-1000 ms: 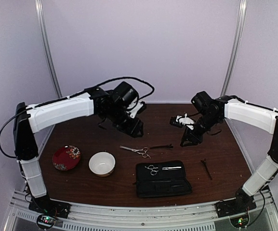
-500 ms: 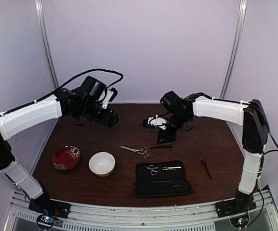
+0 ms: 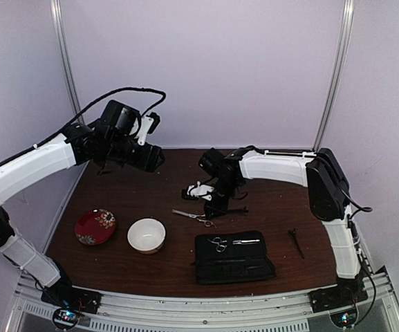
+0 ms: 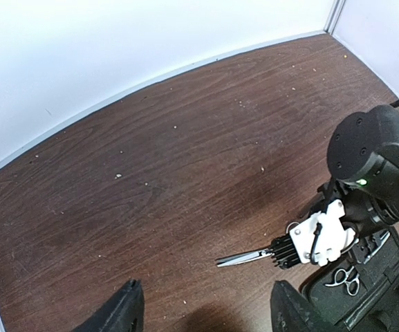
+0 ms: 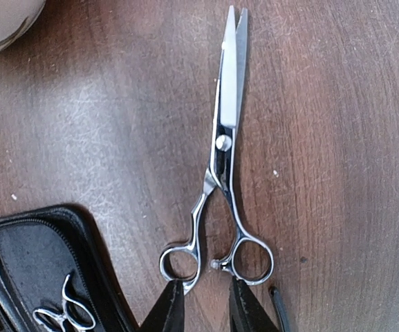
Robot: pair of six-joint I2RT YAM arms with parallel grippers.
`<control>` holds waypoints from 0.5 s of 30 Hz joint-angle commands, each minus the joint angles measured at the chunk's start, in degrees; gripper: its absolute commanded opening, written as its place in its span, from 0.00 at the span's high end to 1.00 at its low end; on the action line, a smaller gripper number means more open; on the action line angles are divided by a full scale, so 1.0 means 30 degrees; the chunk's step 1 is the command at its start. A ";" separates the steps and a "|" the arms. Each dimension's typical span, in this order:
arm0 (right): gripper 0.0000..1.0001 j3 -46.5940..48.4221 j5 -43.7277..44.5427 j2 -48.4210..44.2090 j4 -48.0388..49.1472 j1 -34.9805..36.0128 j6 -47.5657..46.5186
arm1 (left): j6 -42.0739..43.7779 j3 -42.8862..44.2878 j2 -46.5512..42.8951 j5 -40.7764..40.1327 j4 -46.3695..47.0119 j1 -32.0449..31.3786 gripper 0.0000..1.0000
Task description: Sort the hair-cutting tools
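One pair of silver scissors (image 5: 223,173) lies flat on the brown table, blades shut; it also shows as scissors (image 3: 193,216) left of centre. My right gripper (image 5: 205,306) hovers just behind its ring handles, jaws narrowly apart, with only wood between the fingertips (image 5: 169,304). A second pair of scissors (image 3: 218,243) lies inside the open black pouch (image 3: 234,266). One thin black stick (image 3: 232,210) lies beside the right gripper (image 3: 211,211), another black stick (image 3: 296,242) right of the pouch. My left gripper (image 4: 202,318) hangs high at the back left, wide open and holding nothing.
A white bowl (image 3: 146,235) and a red patterned plate (image 3: 95,227) stand at the front left. The pouch (image 5: 33,263) lies close beside the loose scissors. White walls close the table at the back and sides.
My right arm has swung left and down to the loose scissors, its jaws narrowing. My left arm has pulled back toward the back left and opened wider.
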 commanded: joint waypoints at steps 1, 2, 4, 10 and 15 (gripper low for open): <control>0.77 0.0663 0.0797 0.0483 -0.0272 0.0095 0.0634 | 0.0223 0.0237 -0.0149 0.0389 0.0750 0.0122 0.34; 0.77 0.0695 0.0825 0.0514 -0.0217 0.0093 0.0636 | 0.0185 0.0264 -0.0138 0.0553 0.0747 0.0144 0.34; 0.78 0.0822 0.0736 0.0620 -0.0251 0.0115 0.0665 | 0.0147 0.0271 -0.0157 0.0799 0.0747 0.0173 0.34; 0.80 0.1271 0.1082 0.1306 -0.0606 0.0360 0.0868 | 0.0116 0.0243 -0.0295 0.0871 0.0718 0.0210 0.34; 0.81 0.1228 0.1369 0.1627 -0.0599 0.0608 0.0900 | 0.0116 0.0241 -0.0381 0.1002 0.0724 0.0210 0.34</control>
